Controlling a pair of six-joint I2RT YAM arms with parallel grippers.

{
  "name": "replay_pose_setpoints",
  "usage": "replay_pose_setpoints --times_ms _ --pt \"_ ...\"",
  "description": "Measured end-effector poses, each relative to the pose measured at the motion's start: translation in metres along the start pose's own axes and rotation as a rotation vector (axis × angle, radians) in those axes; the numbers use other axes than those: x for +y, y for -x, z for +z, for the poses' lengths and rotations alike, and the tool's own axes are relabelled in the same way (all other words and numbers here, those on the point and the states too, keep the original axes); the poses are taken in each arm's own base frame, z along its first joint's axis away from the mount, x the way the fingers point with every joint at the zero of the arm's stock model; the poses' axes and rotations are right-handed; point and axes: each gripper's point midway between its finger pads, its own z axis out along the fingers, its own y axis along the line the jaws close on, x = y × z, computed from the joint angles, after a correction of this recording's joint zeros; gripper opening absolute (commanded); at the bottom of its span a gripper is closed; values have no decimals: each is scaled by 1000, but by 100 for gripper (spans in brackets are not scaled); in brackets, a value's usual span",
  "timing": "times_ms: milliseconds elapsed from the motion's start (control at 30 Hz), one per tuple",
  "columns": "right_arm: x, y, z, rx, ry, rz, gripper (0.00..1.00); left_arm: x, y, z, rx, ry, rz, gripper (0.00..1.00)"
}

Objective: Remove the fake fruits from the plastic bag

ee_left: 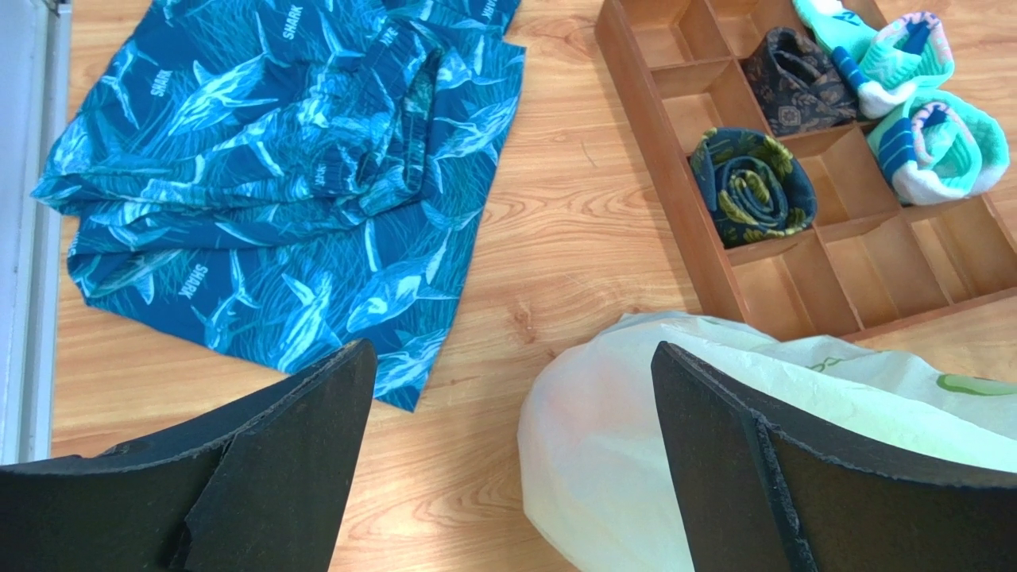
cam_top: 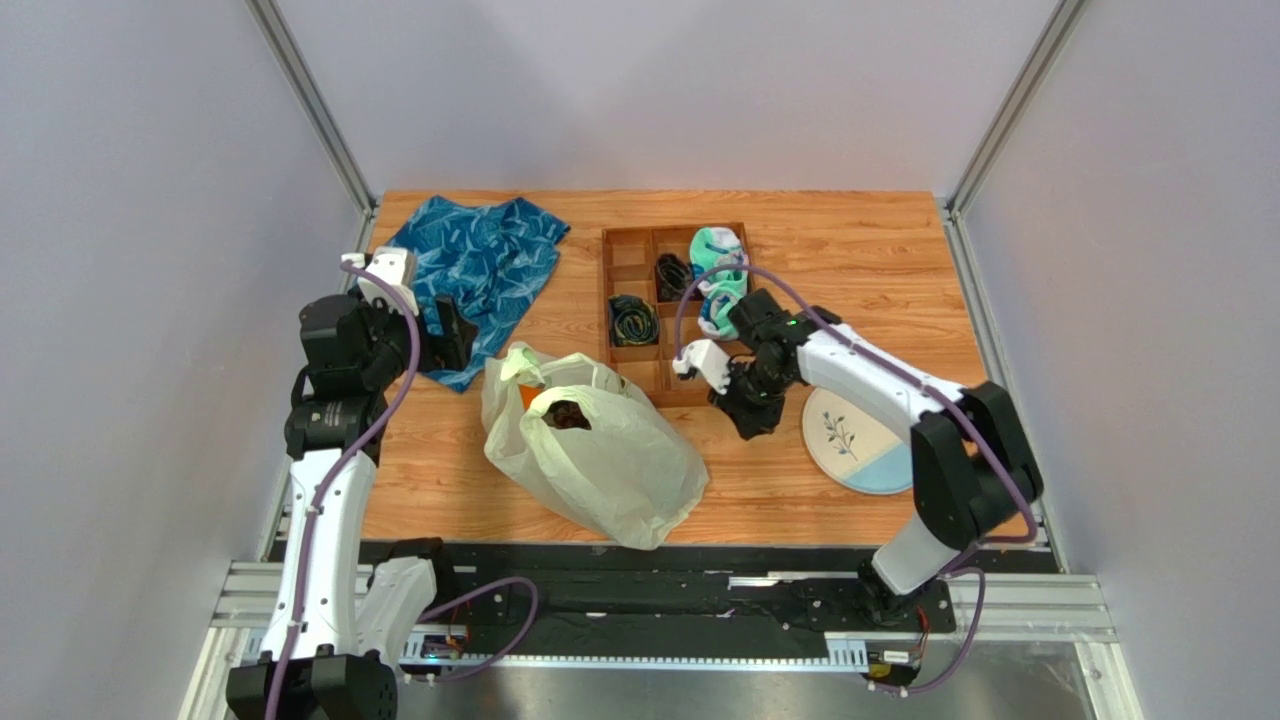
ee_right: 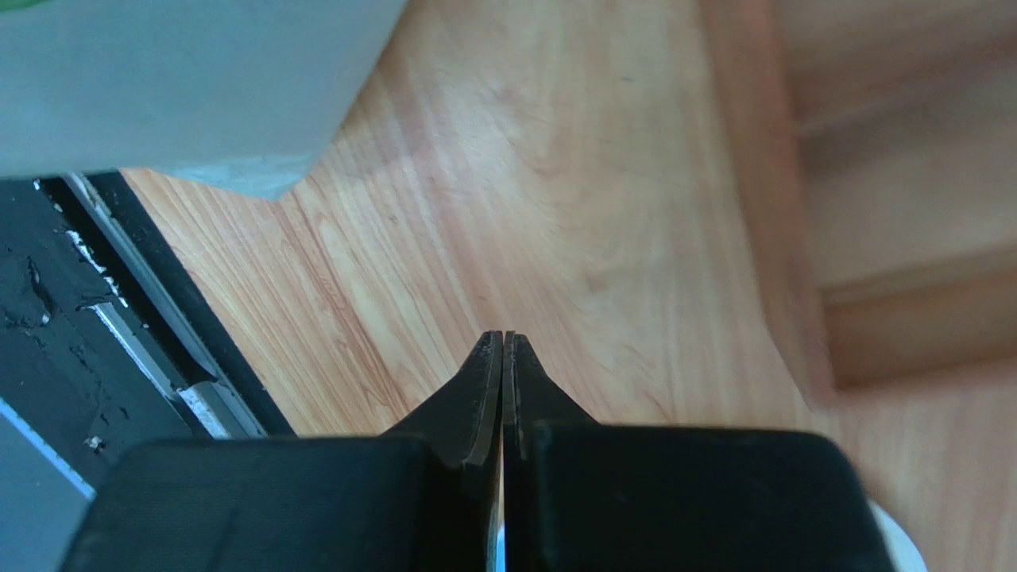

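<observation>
A wooden table (cam_top: pixel 872 255) fills the view, my two arms rising from its near edge. The largest thing on it is the plastic bag (cam_top: pixel 609 458), pale and crinkled, slumped near the middle with its mouth gaping at the far left end. That is why part of the contents shows from above. Behind it to the left lies a crumpled blue shark-print cloth (cam_top: pixel 481 263). To the right of the cloth is a wooden divided tray (cam_top: pixel 607 300) holding rolled socks (cam_top: pixel 718 267), and nearer to me on the right sits a pale round plate (cam_top: pixel 849 438). My left gripper (ee_left: pixel 511 358) hangs between the cloth and the bag with its jaws spread wide and empty. It is angled towards the bag's mouth, which I judge suits taking the rim or a handle. My right gripper (ee_right: pixel 503 343) is pressed together on nothing, low over bare wood between the bag and the plate. The fake fruits (cam_top: pixel 567 414) are all inside the bag, with a dark one and a bit of orange showing.
</observation>
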Motion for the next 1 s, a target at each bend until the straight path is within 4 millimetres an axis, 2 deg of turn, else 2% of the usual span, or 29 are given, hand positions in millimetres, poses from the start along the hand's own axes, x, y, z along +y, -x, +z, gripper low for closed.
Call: replay_pose_setpoints --times_ms 100,167,233,333,500,533,600,633,700,733,800,833,900,1000 --pt "6 -5 24 73 55 -4 0 -2 -1 0 2 -13 -1 93" --pt "-6 -7 35 105 43 43 0 -3 -1 1 4 -18 -2 93" --pt "-26 -4 41 111 5 105 0 -3 -3 3 12 -22 -6 92" --pt "-75 10 39 89 -97 232 0 -1 -6 7 38 -24 -15 92" --pt "-183 52 20 -21 -332 303 0 -2 -5 15 63 -43 -27 91" --pt "-198 60 16 -41 -353 314 0 -3 -5 16 67 -52 -30 93" --pt "-202 61 8 -33 -343 328 0 -6 -5 16 76 -72 -35 96" --pt "-207 67 3 -57 -355 325 13 -8 -5 15 81 -82 -37 97" --pt "-207 76 -4 -97 -350 323 41 -13 -6 12 95 -105 -35 97" --pt "-200 79 -8 -117 -330 331 63 -16 -4 9 106 -119 -31 96" --pt "-176 83 -21 -157 -274 359 77 -22 5 1 123 -154 2 96" --pt "-161 86 -31 -182 -244 376 88 -27 13 -4 136 -178 15 98" --pt "-128 100 -68 -275 -196 389 100 -38 41 -18 108 -232 77 99" --pt "-83 137 -147 -501 -183 320 100 -56 70 -45 55 -301 186 99"
